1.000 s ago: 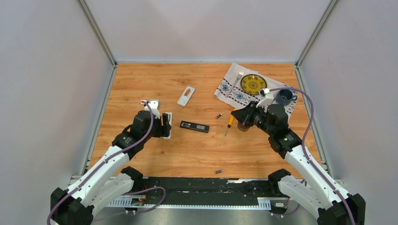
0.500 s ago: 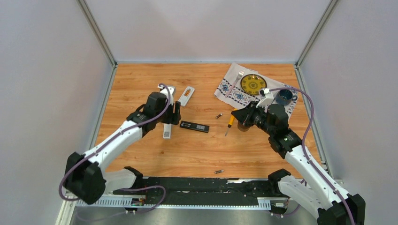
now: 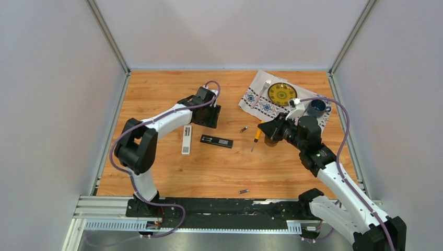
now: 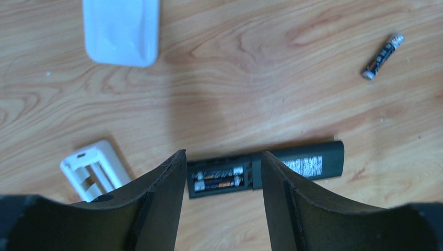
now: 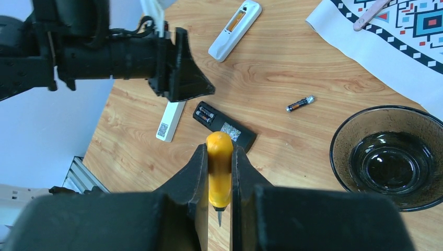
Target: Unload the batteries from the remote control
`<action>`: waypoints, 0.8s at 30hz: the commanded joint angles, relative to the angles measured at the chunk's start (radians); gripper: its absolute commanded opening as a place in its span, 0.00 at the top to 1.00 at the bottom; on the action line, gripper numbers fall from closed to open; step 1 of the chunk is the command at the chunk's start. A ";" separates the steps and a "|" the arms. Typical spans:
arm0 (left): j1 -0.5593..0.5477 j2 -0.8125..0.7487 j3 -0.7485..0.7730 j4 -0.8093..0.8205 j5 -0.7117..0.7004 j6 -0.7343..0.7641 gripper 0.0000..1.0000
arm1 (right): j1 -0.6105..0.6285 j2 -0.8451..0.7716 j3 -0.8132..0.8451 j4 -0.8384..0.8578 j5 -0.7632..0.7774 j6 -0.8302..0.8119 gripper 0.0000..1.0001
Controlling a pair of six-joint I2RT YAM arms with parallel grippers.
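Now: left hand (image 4: 222, 157) spread over the open remote (image 4: 271, 167).
Empty, jaws apart, it hangs above the tabletop (image 3: 156, 94); two batteries (image 4: 218, 178) sit in the remote's bay, a loose battery (image 4: 383, 56) lies further right. Probably light, hard, slippery: pinch one mid-length. Right hand (image 5: 219, 172) pinches a screwdriver (image 5: 219, 144).

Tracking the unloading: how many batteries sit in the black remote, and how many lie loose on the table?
Batteries in the black remote: 2
Loose batteries: 2
Total: 4
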 commanded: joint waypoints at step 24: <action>-0.156 0.036 -0.193 -0.020 -0.023 -0.148 0.38 | -0.009 -0.020 -0.021 0.041 -0.009 -0.008 1.00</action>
